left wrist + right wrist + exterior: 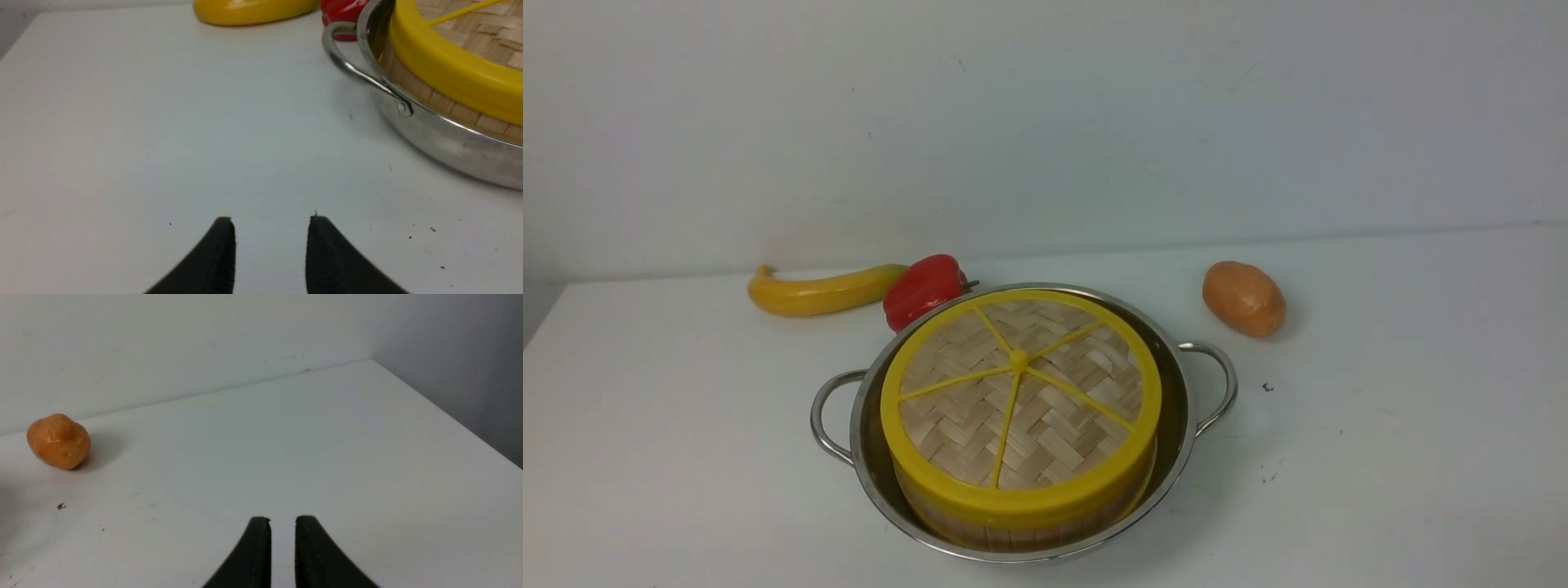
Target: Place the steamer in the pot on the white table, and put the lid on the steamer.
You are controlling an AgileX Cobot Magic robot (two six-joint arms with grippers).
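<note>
The shiny pot (1181, 408) stands on the white table (1380, 457), front centre. Inside it sits the steamer (1013, 535); only its bamboo wall shows under the lid. The lid (1021, 392), woven with a yellow rim, spokes and knob, lies flat on the steamer. Neither gripper appears in the front view. In the left wrist view my left gripper (270, 220) is open and empty over bare table, apart from the pot (441, 134), with the lid (449, 73) and steamer (449, 108) beyond. My right gripper (282, 519) stands narrowly open with nothing between its fingers.
A yellow banana (821, 291) and a red pepper (923, 287) lie just behind the pot on the left. A brown potato (1244, 298) lies behind it on the right, also the potato (59, 441) in the right wrist view. A wall backs the table.
</note>
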